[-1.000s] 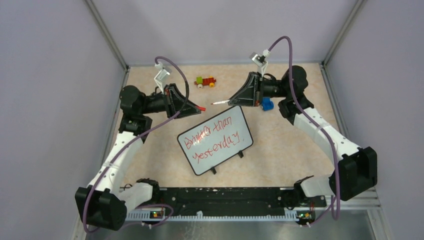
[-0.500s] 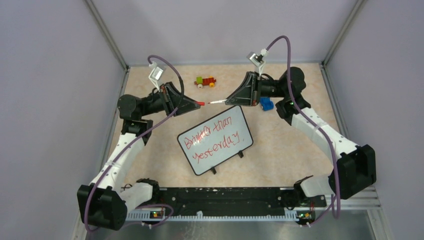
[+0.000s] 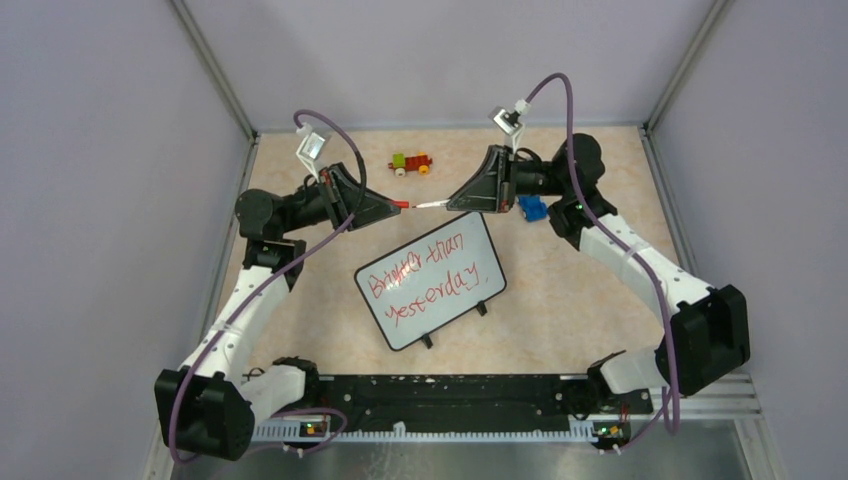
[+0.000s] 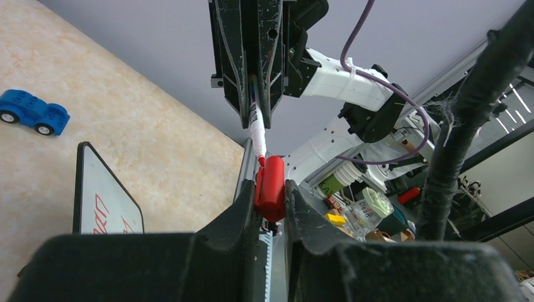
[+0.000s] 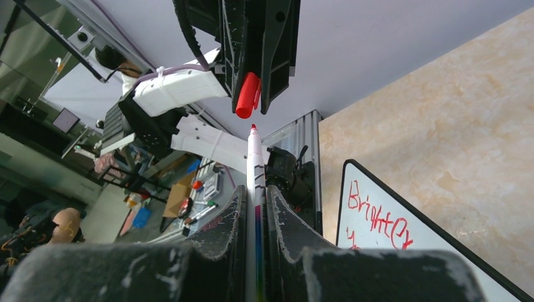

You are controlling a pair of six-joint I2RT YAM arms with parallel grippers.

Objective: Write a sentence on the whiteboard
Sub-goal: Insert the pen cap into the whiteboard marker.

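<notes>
The whiteboard [image 3: 422, 322] sits mid-table, its long axis running near-left to far-right, the sentence [image 3: 430, 272] running along it. Beyond it, the left gripper [image 3: 392, 207] pinches a red cap [image 3: 401, 204]. The right gripper [image 3: 452, 203] clamps a marker [image 3: 431, 204], tip pointing left at the cap.

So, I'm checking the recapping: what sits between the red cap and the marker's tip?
Nothing: a short bare gap, clearest in the right wrist view. The left pincer holds the red cap, the right pincer the marker.
</notes>
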